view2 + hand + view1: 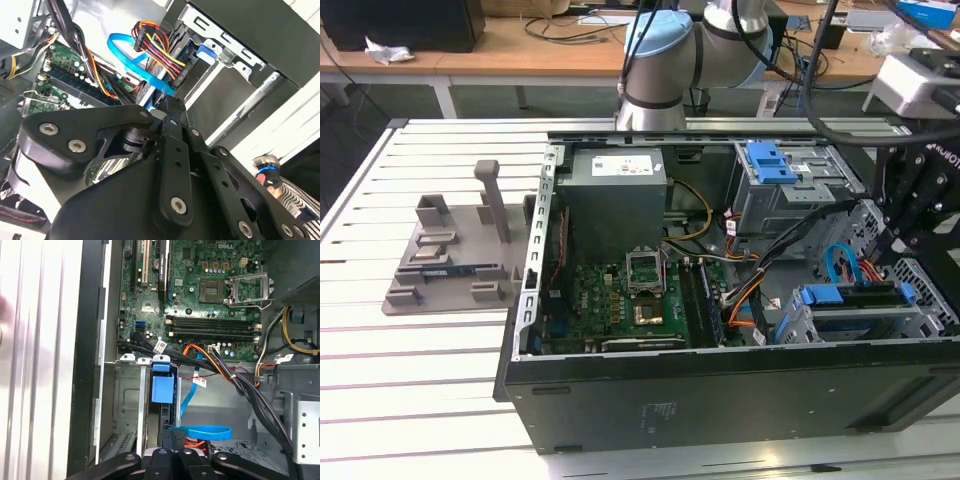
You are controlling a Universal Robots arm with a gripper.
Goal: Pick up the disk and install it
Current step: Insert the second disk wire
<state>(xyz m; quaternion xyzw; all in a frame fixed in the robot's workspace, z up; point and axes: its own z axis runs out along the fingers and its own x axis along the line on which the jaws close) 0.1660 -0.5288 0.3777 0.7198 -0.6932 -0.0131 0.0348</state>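
The disk (pixel 852 297) sits edge-on in the grey drive cage (pixel 840 325) at the case's near corner on the exterior view's right. Its blue side rails show at both ends. In the first wrist view its blue rail tab (pixel 161 386) stands in the cage slot (pixel 125 405). My black gripper (pixel 905 240) hangs just over the cage's end on the exterior view's right, beside the blue data cable (pixel 200 431) and the coloured power leads (pixel 157 47). Its fingers (pixel 170 107) stand together in both wrist views (pixel 175 436). They pinch nothing.
The open computer case (pixel 720 400) lies on a white slatted table (pixel 410 390). Inside are the motherboard (pixel 620 300), the power supply (pixel 615 190) and an upper drive bay with a blue latch (pixel 770 160). Black cable bundles (pixel 240 385) cross beside the cage. A grey fixture (pixel 450 250) stands on the exterior view's left.
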